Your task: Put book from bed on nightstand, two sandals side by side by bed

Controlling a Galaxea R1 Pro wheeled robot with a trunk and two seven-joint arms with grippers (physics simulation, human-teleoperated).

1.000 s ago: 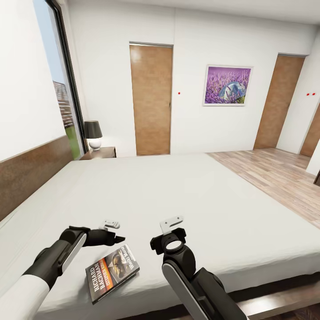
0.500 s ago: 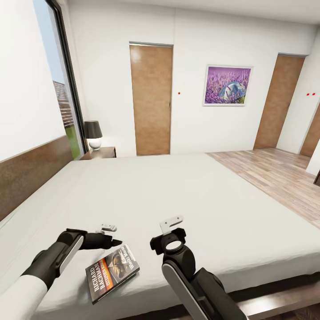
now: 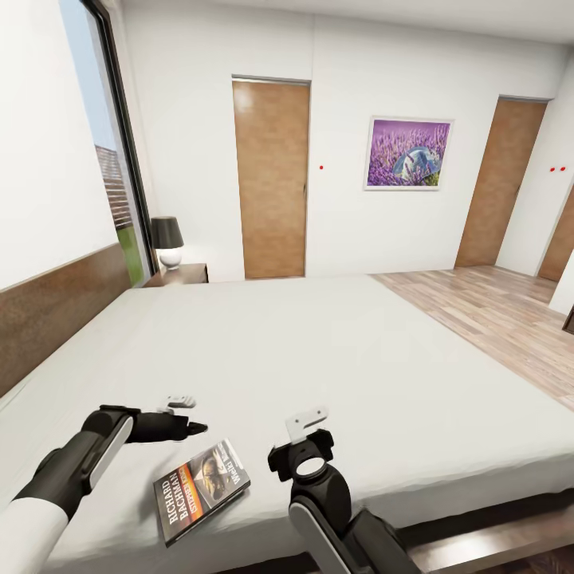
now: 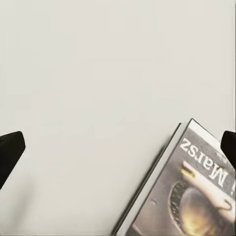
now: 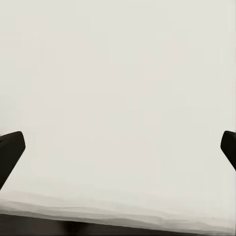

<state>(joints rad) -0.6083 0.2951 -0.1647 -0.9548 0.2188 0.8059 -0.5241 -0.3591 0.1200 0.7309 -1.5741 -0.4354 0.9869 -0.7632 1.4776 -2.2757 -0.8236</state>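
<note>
The book (image 3: 201,490), a dark paperback with an orange band and "RICHARD BACHMAN" lettering, lies flat near the front edge of the bed (image 3: 335,351). My left gripper (image 3: 191,428) hovers over the mattress just beyond the book's far left corner. In the left wrist view it is open, and the book (image 4: 191,196) lies off to one side, under one fingertip (image 4: 229,147). My right gripper (image 5: 118,147) is open over bare mattress to the right of the book, with nothing between its fingers. A nightstand (image 3: 182,275) stands at the bed's far corner. The two sandals are out of view.
A black-shaded lamp (image 3: 167,241) sits on the nightstand. The dark headboard (image 3: 56,311) runs along the left, under a tall window (image 3: 104,159). Brown doors (image 3: 271,179) and a lavender picture (image 3: 408,153) are on the far wall. Wood floor (image 3: 494,319) lies right of the bed.
My left gripper has slid left, away from the book's corner. My right arm has drawn back a little toward me. The book has not moved.
</note>
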